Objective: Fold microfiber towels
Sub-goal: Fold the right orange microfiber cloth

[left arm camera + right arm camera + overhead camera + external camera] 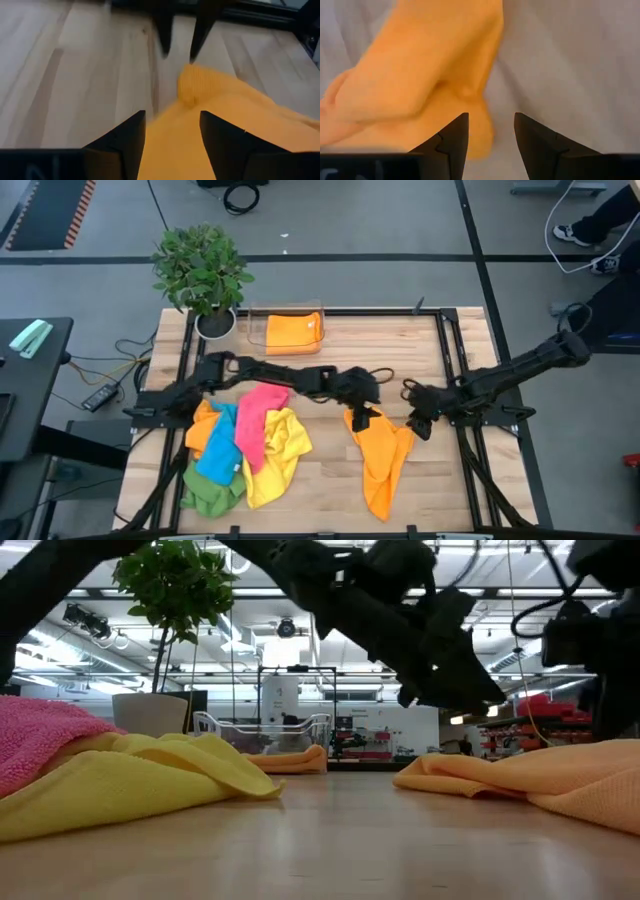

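I have both pincers over the orange towel (381,463), which lies crumpled in a long strip in the lower centre-right of the high view. My left pincer (172,145) stands spread, its fingers astride the cloth with nothing pinched; my right pincer (490,140) is spread too, the towel's edge just beside one finger. My worry is the cloth: it lies rumpled rather than flat, so if I close now I may pinch two layers at once and lift a bunched wad, not a corner. The two pincers sit close at the strip's upper end, so they could knock together. The pile of towels (243,448) at lower left lies well apart, and another orange cloth sits in the clear tray (252,330) at upper centre of the bench (330,500).
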Robot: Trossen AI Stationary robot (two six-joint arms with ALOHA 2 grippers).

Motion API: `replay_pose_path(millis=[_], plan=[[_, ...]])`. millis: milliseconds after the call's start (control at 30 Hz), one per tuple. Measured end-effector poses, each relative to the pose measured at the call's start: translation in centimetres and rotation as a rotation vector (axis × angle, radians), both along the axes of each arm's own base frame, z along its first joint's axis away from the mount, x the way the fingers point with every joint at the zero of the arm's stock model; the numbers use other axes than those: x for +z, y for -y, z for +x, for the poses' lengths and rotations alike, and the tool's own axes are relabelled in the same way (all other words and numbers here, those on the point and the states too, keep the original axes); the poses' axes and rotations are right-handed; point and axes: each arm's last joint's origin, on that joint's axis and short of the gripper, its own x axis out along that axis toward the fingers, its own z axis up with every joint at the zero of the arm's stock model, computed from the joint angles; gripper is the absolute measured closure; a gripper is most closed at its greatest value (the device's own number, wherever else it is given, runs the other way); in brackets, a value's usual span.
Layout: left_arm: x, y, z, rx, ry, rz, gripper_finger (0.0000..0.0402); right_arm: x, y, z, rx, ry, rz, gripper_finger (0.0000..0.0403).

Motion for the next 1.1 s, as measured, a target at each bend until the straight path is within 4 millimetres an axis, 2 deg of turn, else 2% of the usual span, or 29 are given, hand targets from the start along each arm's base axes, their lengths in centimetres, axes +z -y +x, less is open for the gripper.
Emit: replay_pose_path(millis=[133,200,267,433,600,700,800,900,967,1033,1100], plan=[[-1.3,0.1,1.6,-0.077,-0.098,0.064,0.0221,-0.7,-1.0,0.4,0.107,0.126,-0.113,0.0237],[-1.8,0.2,1.5,-0.09,-0.151,0.073,0.0226,-1.1,-1.5,0.8,0.149,0.159,-0.135,0.0237],[-1.7,0.2,2.0,-0.088,-0.102,0.077,0.0232,-1.9,-1.7,0.8,0.167,0.134,-0.17,0.0237],[-2.0,0.1,1.8,-0.091,-0.13,0.08,0.0242,-3.2,-1.9,1.2,0.18,0.071,-0.224,0.0237],[-2.0,0.2,1.8,-0.092,-0.118,0.082,0.0246,-3.8,-2.3,2.1,0.213,0.092,-0.238,0.024],[-2.0,0.1,1.8,-0.079,-0.118,0.089,0.0246,-4.4,-2.4,2.4,0.205,0.063,-0.24,0.0254],[-2.1,0.0,1.7,-0.055,-0.138,0.101,0.0255,-5.0,-2.4,2.5,0.176,0.032,-0.246,0.0291],[-2.3,-0.1,1.5,-0.025,-0.17,0.11,0.0292,-5.1,-2.4,2.6,0.147,0.027,-0.258,0.0346],[-2.6,-0.1,1.3,0.003,-0.214,0.111,0.0333,-4.9,-2.3,2.5,0.13,0.041,-0.257,0.0381],[-3.1,-0.2,0.8,0.03,-0.286,0.111,0.038,-4.7,-2.2,2.5,0.116,0.052,-0.248,0.0393],[-3.5,-0.3,0.2,0.058,-0.368,0.109,0.0391,-4.3,-2.0,2.4,0.09,0.057,-0.231,0.0393]])
